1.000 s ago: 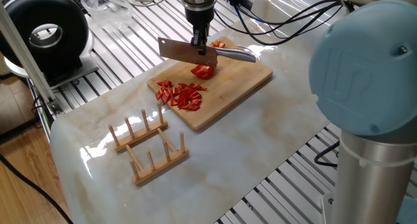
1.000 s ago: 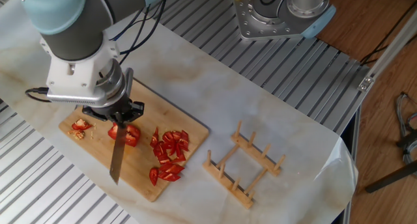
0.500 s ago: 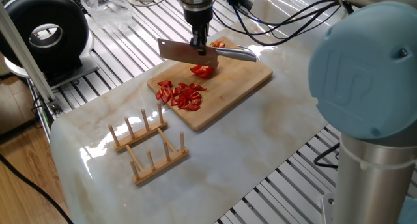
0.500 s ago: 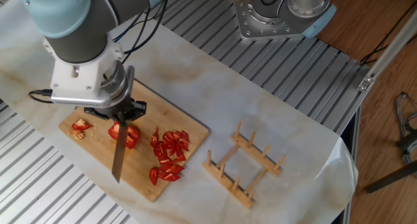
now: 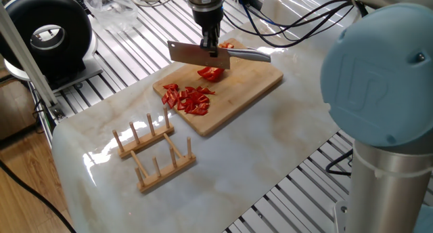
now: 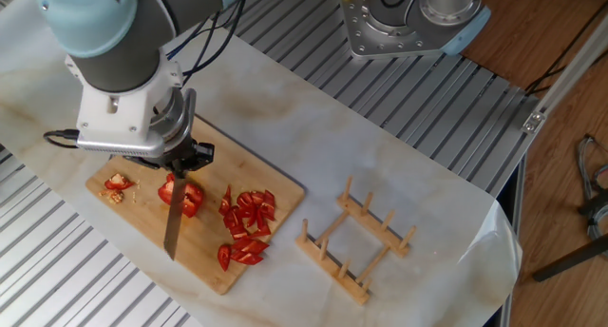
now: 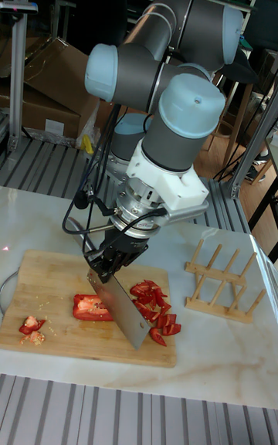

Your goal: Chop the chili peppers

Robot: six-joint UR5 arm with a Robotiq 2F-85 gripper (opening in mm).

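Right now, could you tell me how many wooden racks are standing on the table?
1. One wooden rack stands near the cutting board. None appears hidden.

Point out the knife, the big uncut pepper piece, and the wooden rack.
knife (image 5: 191, 53), one fixed view, flat of the blade.
big pepper piece (image 7: 91, 307), tall fixed view, middle of its red flesh.
wooden rack (image 6: 356, 243), the other fixed view, near the middle of its frame.

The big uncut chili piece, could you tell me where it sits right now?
The uncut chili piece lies mid cutting board, under the cleaver, between the chopped pile and some scraps.
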